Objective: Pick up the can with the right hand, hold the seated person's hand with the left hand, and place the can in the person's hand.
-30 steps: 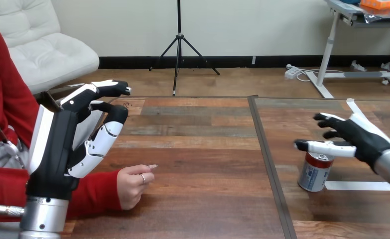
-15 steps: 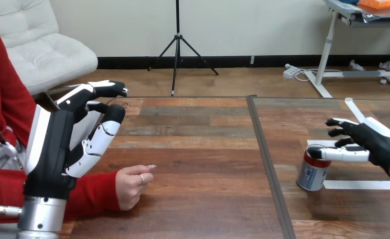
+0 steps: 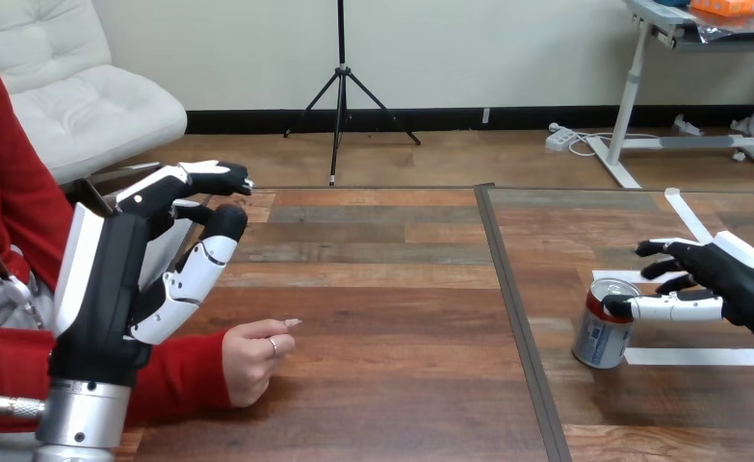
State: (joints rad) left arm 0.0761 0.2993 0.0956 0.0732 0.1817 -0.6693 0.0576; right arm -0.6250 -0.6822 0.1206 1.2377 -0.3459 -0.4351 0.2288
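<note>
A white and blue can with a red rim stands on the table's right half, upright. My right hand is beside it on the right, open, with its thumb lying against the can's top edge and its fingers spread behind the can. My left hand is raised at the left, open, with fingers loosely bent and nothing in it. The person's hand rests on the table as a loose fist, just right of and below my left hand, apart from it.
The wooden table has a dark seam running front to back just left of the can. White tape strips lie on the right half around the can. The person's red sleeve lies along the left front edge.
My right hand has dropped lower and drawn back to the right, its thumb now at the can's top edge. The can has stayed upright. My left hand and the person's hand stay put.
</note>
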